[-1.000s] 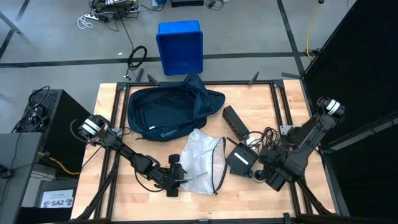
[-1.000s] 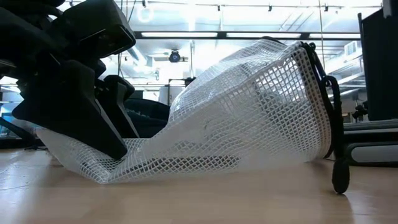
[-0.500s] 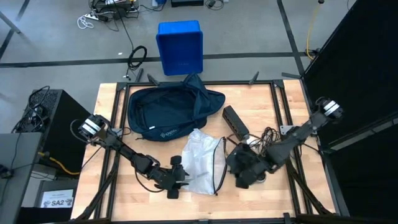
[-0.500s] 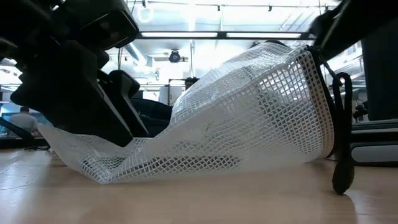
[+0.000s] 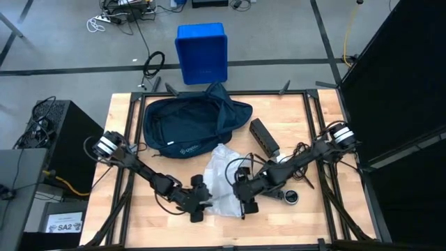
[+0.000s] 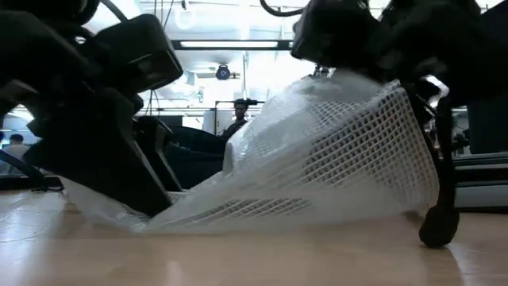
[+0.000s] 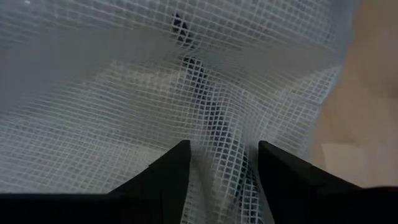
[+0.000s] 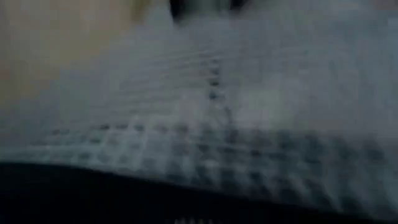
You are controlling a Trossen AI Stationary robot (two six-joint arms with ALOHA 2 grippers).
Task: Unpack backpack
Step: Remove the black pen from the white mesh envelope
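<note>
Both grippers are crowded onto the white mesh bag [image 5: 224, 180] near the front middle of the wooden table [image 5: 293, 108], so room is tight right there. The left gripper [image 5: 203, 203] sits low at the bag's front-left corner, and in its wrist view the two dark fingers [image 7: 163, 177] have a bunched fold of mesh between them but stand part open, so it's not clamped on the bag. The right gripper [image 5: 245, 199] is pressed against the bag's right edge, next to the black drawstring rim, but its wrist view is just blurry netting, so I can't tell whether those fingers are gripping or loose. The backpack [image 5: 191, 124] lies flat toward the back-left of the table, apart from both grippers, with its near edge just touching the top of the mesh bag. A black rectangular block [image 5: 264, 137] lies to the right of the backpack, and a tangle of black cable [image 5: 304, 155] plus a small round disc [image 5: 290, 198] sit under the right arm. Bare wood is open along the back-right corner and the front edge. Off the table behind it, a blue plastic bin [image 5: 201, 52] stands on the floor.
</note>
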